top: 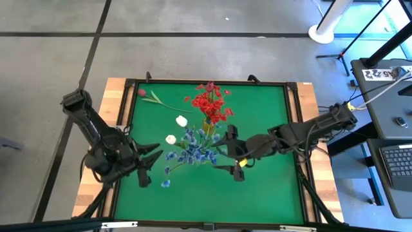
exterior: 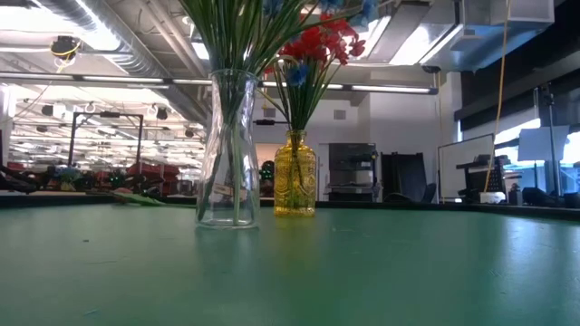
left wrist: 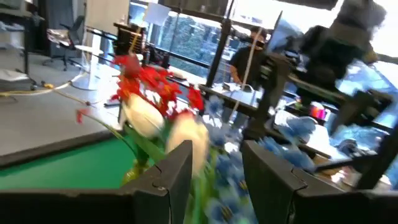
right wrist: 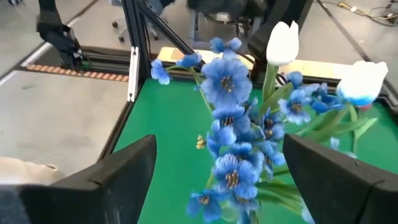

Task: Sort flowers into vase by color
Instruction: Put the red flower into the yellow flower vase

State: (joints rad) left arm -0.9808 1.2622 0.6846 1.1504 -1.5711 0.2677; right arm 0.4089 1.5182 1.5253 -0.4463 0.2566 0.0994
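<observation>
The blue flowers (right wrist: 233,134) and two white buds (top: 176,129) stand in the clear vase (exterior: 227,149); the red flowers (top: 210,102) stand in the yellow vase (exterior: 294,174). A pink bud (top: 142,93) lies on the mat (top: 264,187). The right gripper (top: 230,153) is wide open and empty beside the blue flowers. The left gripper (top: 150,165) is part open – nothing visibly held. The stems are probably light and limp – grip mid-stem, not the blooms.

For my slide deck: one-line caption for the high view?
Both grippers, left and right, flank vases of blue flowers and red flowers; a pink bud lies apart.
</observation>
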